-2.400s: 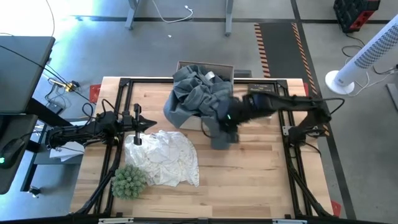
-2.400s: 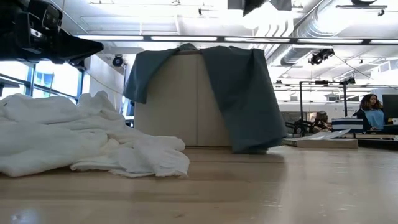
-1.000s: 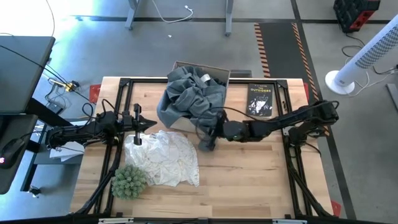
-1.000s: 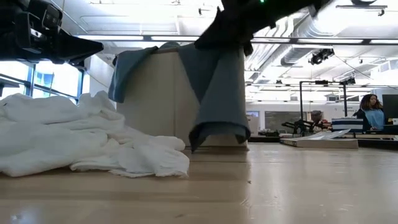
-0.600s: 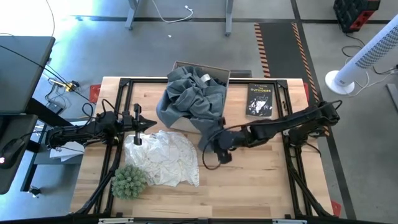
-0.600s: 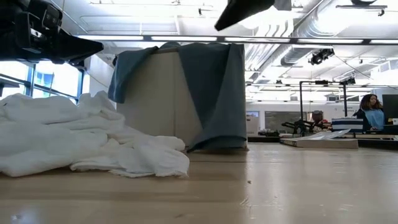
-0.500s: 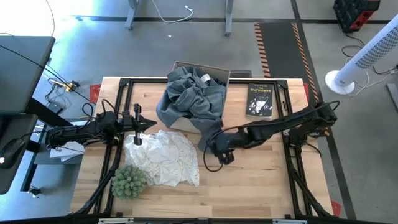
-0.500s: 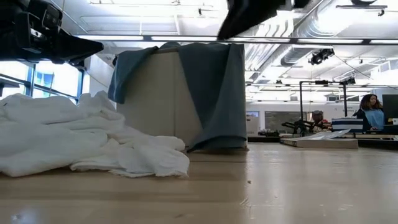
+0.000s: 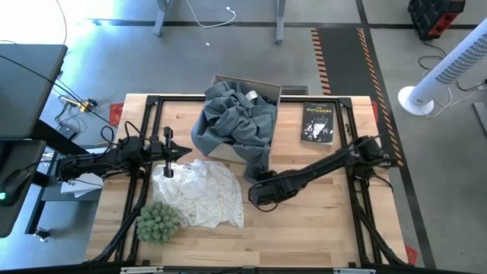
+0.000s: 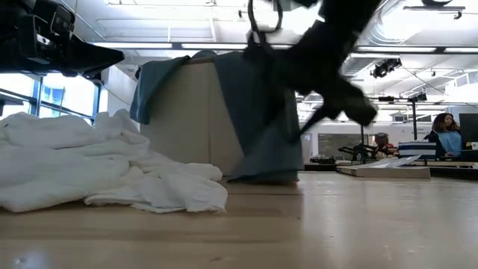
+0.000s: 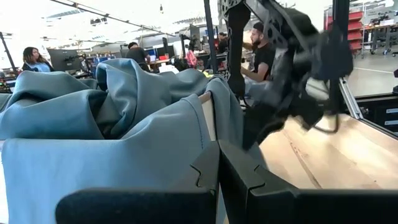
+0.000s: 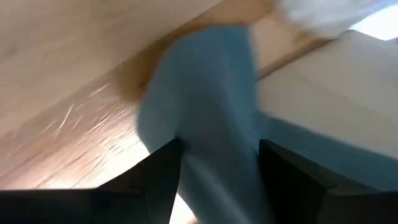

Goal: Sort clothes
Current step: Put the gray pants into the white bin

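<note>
Hovering low over table, right gripper (image 9: 261, 195) w/ fingers spread apart, holding nothing. Just beyond its tips, grey-blue garment (image 9: 234, 122) heaped in cardboard box (image 10: 196, 119); one flap hangs down box front to tabletop, seen between fingers in right wrist view. White garment (image 9: 199, 190) crumpled beside gripper, toward left arm. Left gripper (image 9: 169, 156) waits above white garment's edge, fingers pressed together, empty. Spiky green plant ball (image 9: 157, 221) near white garment. Black book (image 9: 317, 122) behind right arm, by box.
</note>
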